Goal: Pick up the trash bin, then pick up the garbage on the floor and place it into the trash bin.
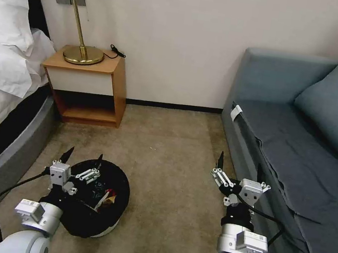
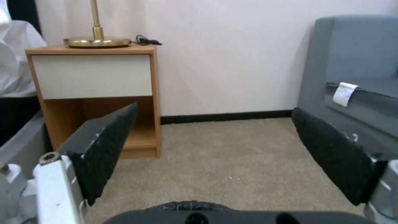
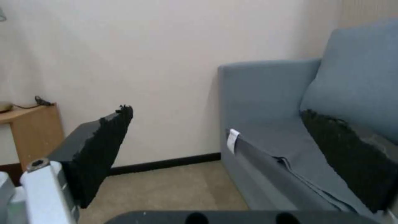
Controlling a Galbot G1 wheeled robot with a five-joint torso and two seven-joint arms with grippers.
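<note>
Silver-white arms, black cables, seemingly ridged black fingers [image 2: 104, 146]

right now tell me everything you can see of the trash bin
The trash bin is a round, black wastebasket with a black liner, standing upright on the beige carpet between the bed and the sofa. Its mouth is open and litter lies inside: red, white and brownish wrappers show near the rim. A pale band shows at its lower edge. The left gripper, fingers open, hangs over its far-left rim; whether it touches the bin cannot be told.
</note>
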